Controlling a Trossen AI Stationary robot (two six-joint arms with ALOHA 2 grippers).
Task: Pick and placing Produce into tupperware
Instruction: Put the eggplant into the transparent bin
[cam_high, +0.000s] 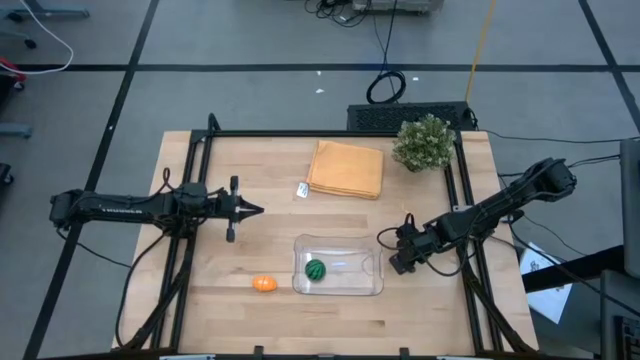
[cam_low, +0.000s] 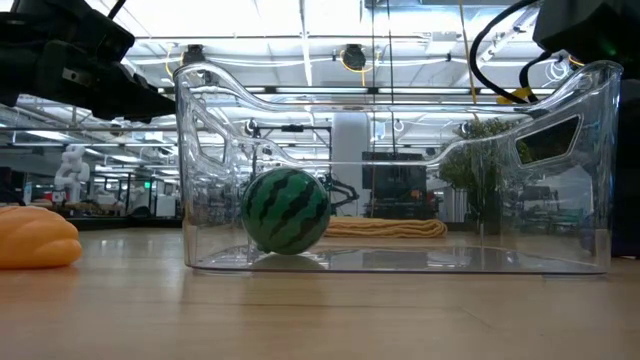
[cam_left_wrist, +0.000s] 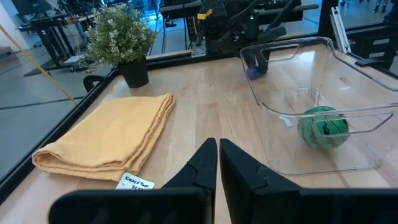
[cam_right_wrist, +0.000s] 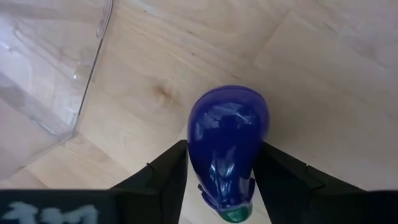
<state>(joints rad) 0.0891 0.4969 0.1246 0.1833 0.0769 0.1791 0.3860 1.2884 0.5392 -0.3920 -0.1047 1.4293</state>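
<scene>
One eggplant (cam_right_wrist: 228, 143) btwn right claw (cam_right_wrist: 219, 171) fingers.

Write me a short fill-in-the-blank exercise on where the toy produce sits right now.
1. The striped green ball lies inside the ____.
2. The orange piece lies on the table, ____ the clear container.
3. The eggplant sits between the fingers of the ____ gripper.
4. The left gripper is ____.

Missing words: tupperware; outside; right; shut
</scene>
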